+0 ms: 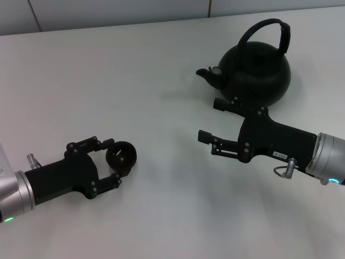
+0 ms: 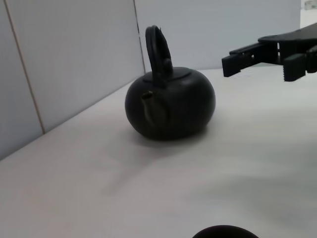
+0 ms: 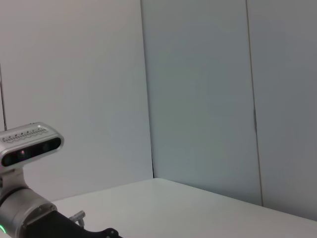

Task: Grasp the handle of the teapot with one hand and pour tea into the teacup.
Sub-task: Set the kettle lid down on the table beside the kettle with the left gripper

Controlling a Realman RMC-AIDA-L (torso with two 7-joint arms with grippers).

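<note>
Head view, your inventory: left gripper (image 1: 114, 163) clasps teacup (image 1: 121, 155) at 8 o'clock (steadying it); right gripper (image 1: 211, 120) spread wide, beside teapot (image 1: 256, 71) at 1 o'clock, handle (image 1: 268, 33) ungrasped.

Evenly and brightly lit from overhead, with no hard glare on the white table (image 1: 161, 65). Soft, faint shadows only, pooled under the teapot (image 1: 257, 67) toward 7 o'clock in the head view. Slightly soft throughout, softest in the left wrist view's foreground.
</note>
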